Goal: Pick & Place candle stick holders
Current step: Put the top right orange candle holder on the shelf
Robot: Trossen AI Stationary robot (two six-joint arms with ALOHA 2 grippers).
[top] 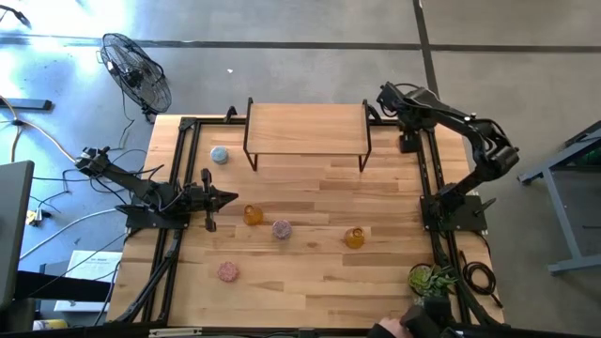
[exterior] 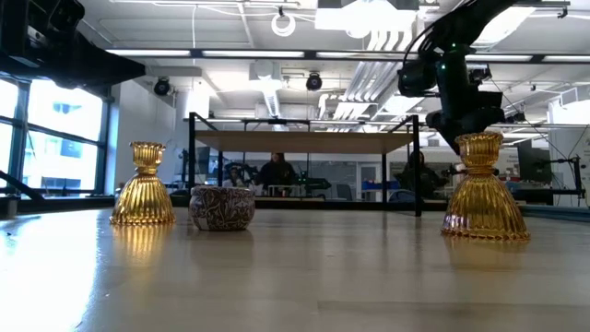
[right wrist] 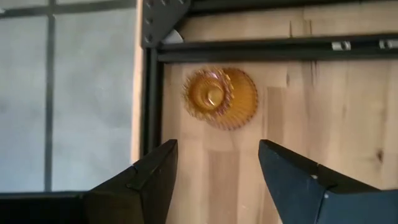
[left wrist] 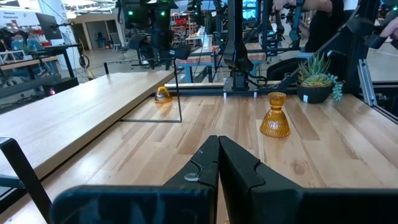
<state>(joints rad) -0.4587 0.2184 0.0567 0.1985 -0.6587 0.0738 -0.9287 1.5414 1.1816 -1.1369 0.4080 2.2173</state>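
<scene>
The right gripper (right wrist: 214, 171) hangs over the counter's (top: 310, 202) far right corner, just beside the frame rail, with its fingers well apart and nothing between them. Straight below it in the right wrist view stands an amber holder (right wrist: 219, 98), seen from above — neck ring in the middle, ribbed skirt around it. The gripper is a little off to one side of it, not yet centred. From overhead the arm covers that corner, so this holder can't be seen there; it may be the small amber piece (left wrist: 163, 94) far off beside the riser's leg in the left wrist view.

The left gripper (top: 228, 197) waits at the left side, pinched shut and empty, pointing across the counter.

The other holders lie scattered: a blue one (top: 220, 156) near the riser's (top: 305, 125) left leg, an amber one (top: 253, 215) just ahead of the left gripper, a pink one (top: 282, 228) beside that, another amber (top: 354, 238) right of centre, and a second pink (top: 228, 271) toward the near edge. A plant (top: 432, 279) sits at the near right corner.

This looks like the approach to a pick. Next the right gripper needs to centre over the neck, drop until its fingers straddle it, then close — mind the rail close by.
</scene>
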